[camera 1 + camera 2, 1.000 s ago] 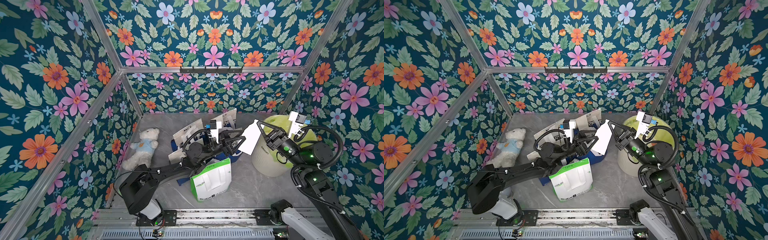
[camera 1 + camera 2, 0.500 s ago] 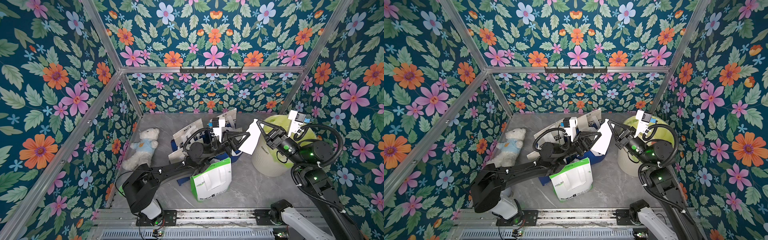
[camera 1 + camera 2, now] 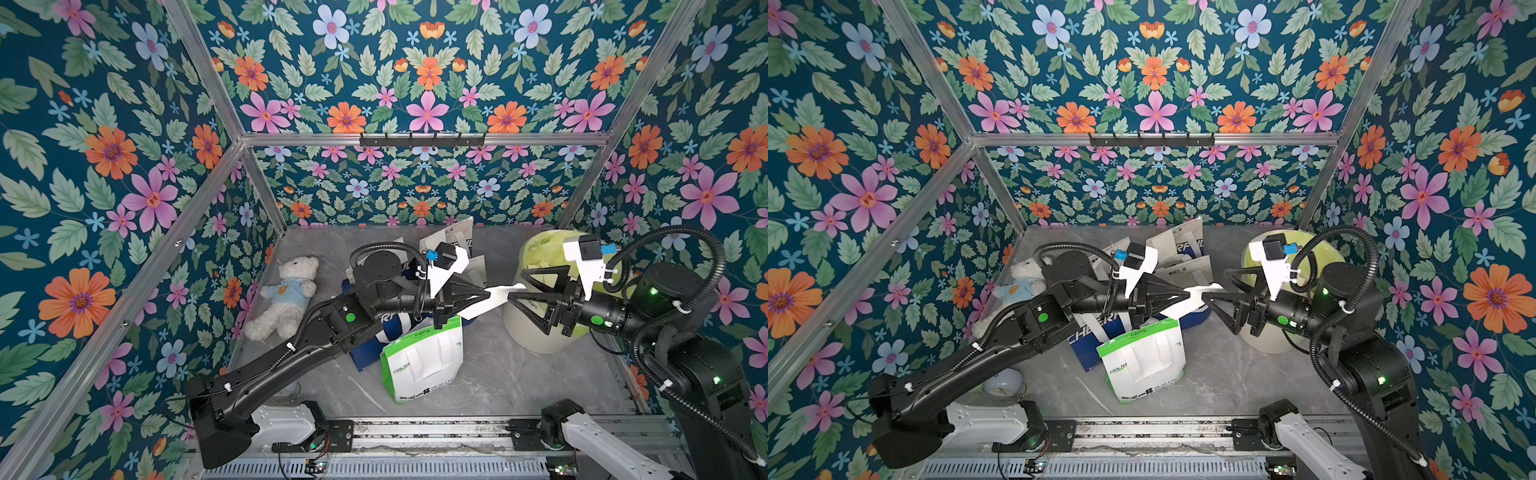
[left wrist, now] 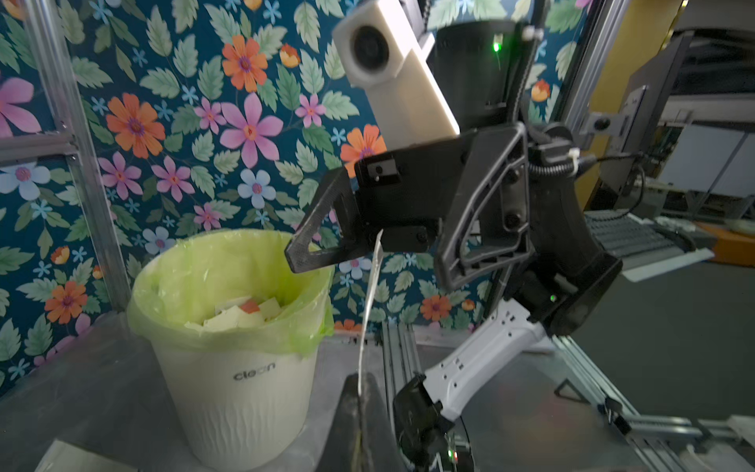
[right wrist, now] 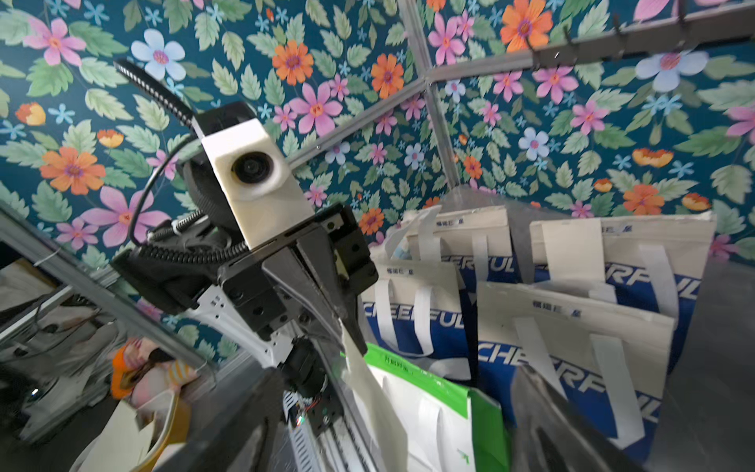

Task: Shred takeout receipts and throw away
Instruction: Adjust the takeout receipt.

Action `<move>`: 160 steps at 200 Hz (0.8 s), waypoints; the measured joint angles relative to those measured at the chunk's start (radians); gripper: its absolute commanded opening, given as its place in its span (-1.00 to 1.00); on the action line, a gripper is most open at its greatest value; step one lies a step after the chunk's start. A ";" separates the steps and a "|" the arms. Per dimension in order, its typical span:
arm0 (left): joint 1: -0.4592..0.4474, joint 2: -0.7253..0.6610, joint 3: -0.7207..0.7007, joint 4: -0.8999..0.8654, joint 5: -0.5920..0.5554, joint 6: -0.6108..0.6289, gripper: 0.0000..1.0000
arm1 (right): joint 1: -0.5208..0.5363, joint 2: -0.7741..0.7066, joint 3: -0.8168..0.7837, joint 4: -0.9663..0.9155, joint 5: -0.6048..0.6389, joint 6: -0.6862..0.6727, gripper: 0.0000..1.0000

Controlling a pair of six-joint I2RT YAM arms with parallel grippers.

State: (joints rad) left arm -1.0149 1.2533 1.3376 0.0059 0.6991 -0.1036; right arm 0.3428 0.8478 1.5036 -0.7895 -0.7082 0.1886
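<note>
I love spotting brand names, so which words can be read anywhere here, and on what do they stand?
"clean": on the white bin.
"CHEERFUL": on the blue-and-white bags, partly hidden.
"COOL TEA": on the green-and-white bag.
Small Chinese print on the bags: too small to read.

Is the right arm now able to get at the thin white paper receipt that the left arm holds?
Probably yes: the right gripper stands open, jaws on either side of the free end of the thin white paper receipt, which the left gripper pinches. Nothing lies between.
</note>
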 measured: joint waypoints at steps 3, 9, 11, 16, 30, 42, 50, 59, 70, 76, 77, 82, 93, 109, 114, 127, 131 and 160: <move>0.000 0.002 0.008 -0.027 0.010 0.013 -1.00 | 0.000 0.004 0.003 -0.016 -0.008 -0.008 0.76; 0.000 0.005 0.023 -0.081 0.033 0.035 -1.00 | 0.000 0.009 0.004 -0.043 -0.023 -0.021 0.75; 0.000 0.006 0.027 -0.097 0.040 0.042 -1.00 | 0.000 0.010 0.004 -0.054 -0.027 -0.027 0.75; 0.000 0.008 0.034 -0.130 0.058 0.056 -1.00 | 0.000 0.014 0.004 -0.076 -0.039 -0.039 0.73; 0.000 0.011 0.044 -0.195 0.101 0.079 -1.00 | 0.000 0.020 -0.002 -0.122 -0.056 -0.063 0.65; 0.000 0.011 0.045 -0.224 0.135 0.086 -1.00 | 0.000 0.023 -0.006 -0.155 -0.060 -0.082 0.53; 0.000 0.012 0.045 -0.232 0.151 0.087 -1.00 | 0.000 0.023 -0.008 -0.174 -0.063 -0.091 0.39; 0.000 0.014 0.045 -0.233 0.165 0.087 -1.00 | 0.000 0.023 -0.009 -0.188 -0.071 -0.099 0.25; 0.000 0.019 0.046 -0.233 0.175 0.087 -1.00 | 0.000 0.024 -0.010 -0.198 -0.077 -0.109 0.07; 0.000 0.023 0.048 -0.235 0.180 0.087 -1.00 | 0.000 0.023 -0.011 -0.203 -0.082 -0.113 0.01; 0.000 0.024 0.050 -0.235 0.182 0.087 -1.00 | 0.000 0.023 -0.011 -0.204 -0.082 -0.113 0.01; 0.000 0.028 0.053 -0.237 0.184 0.087 -1.00 | 0.000 0.021 -0.013 -0.208 -0.087 -0.114 -0.01; 0.000 0.039 0.061 -0.238 0.190 0.087 -1.00 | 0.000 0.020 -0.017 -0.210 -0.100 -0.116 -0.02; 0.000 0.050 0.069 -0.238 0.193 0.087 -1.00 | 0.000 0.020 -0.029 -0.209 -0.113 -0.116 -0.02; 0.000 0.052 0.070 -0.237 0.194 0.087 -1.00 | 0.000 0.020 -0.033 -0.207 -0.118 -0.115 -0.02; 0.000 0.058 0.071 -0.237 0.196 0.086 -1.00 | 0.000 0.018 -0.045 -0.200 -0.129 -0.112 -0.02; 0.000 0.059 0.071 -0.237 0.196 0.086 -1.00 | 0.000 0.018 -0.047 -0.197 -0.131 -0.111 -0.02; 0.000 0.060 0.066 -0.223 0.204 0.082 -1.00 | 0.006 0.020 -0.058 -0.170 -0.147 -0.101 0.27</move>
State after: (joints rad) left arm -1.0153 1.3132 1.4036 -0.2169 0.9035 -0.0212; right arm 0.3489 0.8677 1.4460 -0.9596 -0.8551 0.0879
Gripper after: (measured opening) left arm 0.049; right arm 0.547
